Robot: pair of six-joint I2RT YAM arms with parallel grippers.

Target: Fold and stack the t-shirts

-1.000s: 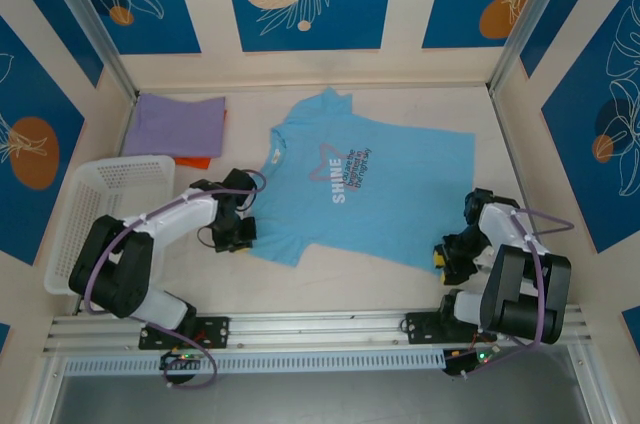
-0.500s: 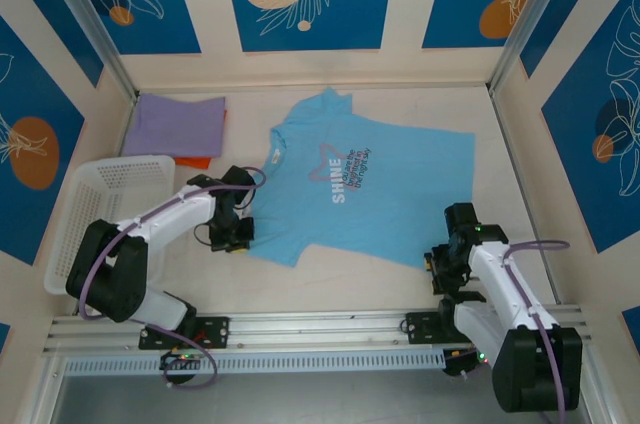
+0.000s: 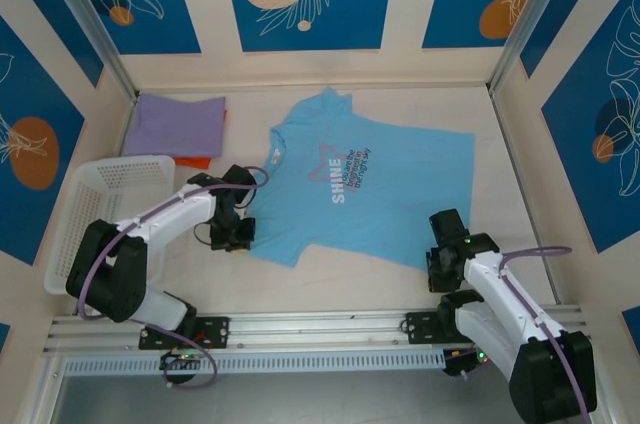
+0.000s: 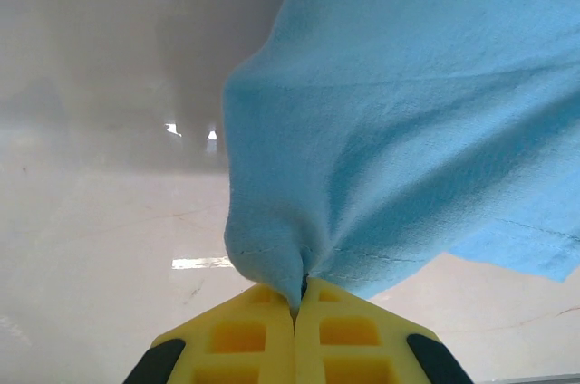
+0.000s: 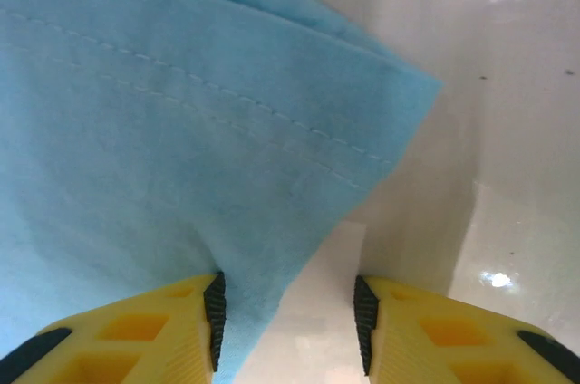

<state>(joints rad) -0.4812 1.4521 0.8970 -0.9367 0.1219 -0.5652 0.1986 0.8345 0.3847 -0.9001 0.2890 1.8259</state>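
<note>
The sky-blue t-shirt [image 3: 390,199] with chest lettering lies spread flat in the middle of the table. My left gripper [image 3: 233,235] is shut on its near-left edge, and the cloth bunches up out of the closed yellow jaws [image 4: 296,298]. My right gripper [image 3: 441,266] is at the shirt's near-right hem corner [image 5: 227,130]. It stands open [image 5: 288,312], with the blue cloth reaching in against the left finger and bare table in the rest of the gap. The lavender t-shirt [image 3: 178,124] lies folded at the back left.
A white mesh basket [image 3: 84,212] stands at the left, beside my left arm. An orange cloth [image 3: 197,160] peeks out under the lavender shirt. Patterned walls close in the table on three sides, and a metal rail [image 3: 300,329] runs along the near edge.
My right gripper has shifted only slightly at the blue shirt's near-right corner. The left gripper has kept its grip and barely moved.
</note>
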